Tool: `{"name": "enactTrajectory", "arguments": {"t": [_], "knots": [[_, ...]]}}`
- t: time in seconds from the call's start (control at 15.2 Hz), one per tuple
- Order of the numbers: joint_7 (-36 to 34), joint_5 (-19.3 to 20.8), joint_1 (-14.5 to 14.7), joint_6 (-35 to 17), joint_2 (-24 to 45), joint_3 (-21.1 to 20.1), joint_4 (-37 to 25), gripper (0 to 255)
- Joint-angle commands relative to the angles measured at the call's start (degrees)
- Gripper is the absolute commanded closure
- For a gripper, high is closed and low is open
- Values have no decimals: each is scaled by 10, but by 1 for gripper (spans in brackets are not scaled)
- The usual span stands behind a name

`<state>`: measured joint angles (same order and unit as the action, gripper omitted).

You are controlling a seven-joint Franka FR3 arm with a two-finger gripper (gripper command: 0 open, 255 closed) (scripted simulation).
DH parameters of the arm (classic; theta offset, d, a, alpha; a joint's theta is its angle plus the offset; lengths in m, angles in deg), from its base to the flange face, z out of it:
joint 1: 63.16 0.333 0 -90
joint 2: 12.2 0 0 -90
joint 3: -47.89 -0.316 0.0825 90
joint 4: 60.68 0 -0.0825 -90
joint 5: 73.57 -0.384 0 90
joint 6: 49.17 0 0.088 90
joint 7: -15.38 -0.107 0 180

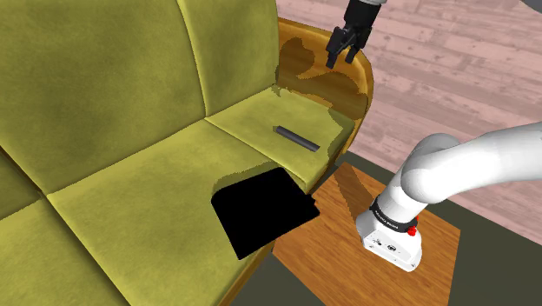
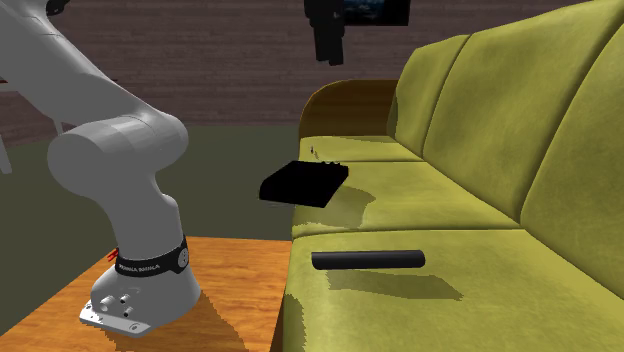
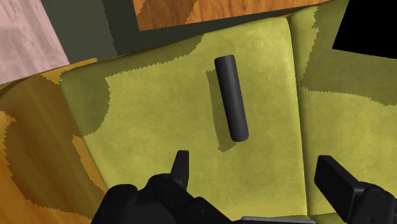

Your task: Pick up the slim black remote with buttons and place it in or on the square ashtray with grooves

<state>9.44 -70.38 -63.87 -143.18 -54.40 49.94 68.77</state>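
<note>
The slim dark-grey remote [image 1: 295,138] lying on the olive-yellow upholstered sofa [image 1: 130,104] reads as a plain bar in every view, and its buttons cannot be made out. The flat black square ashtray [image 1: 265,211] at the sofa's front edge is a solid black shape with no grooves discernible. In the wrist view the picture's edge cuts this ashtray [image 3: 372,28] to one corner. Above the sofa's armrest, the all-black gripper [image 1: 340,61] has its wrist cut off by the shoulder view's top edge. In the second exterior view it merges with the dark background. The sofa itself runs off the shoulder view's left and bottom edges.
</note>
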Motion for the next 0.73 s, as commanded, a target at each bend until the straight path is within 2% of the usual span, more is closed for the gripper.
{"name": "enactTrajectory", "arguments": {"t": [0.0, 0.66], "knots": [[0, 0, 0, 0, 0, 0, 0, 0], [62, -9, 14, -168, 59, 43, 140, 0]]}}
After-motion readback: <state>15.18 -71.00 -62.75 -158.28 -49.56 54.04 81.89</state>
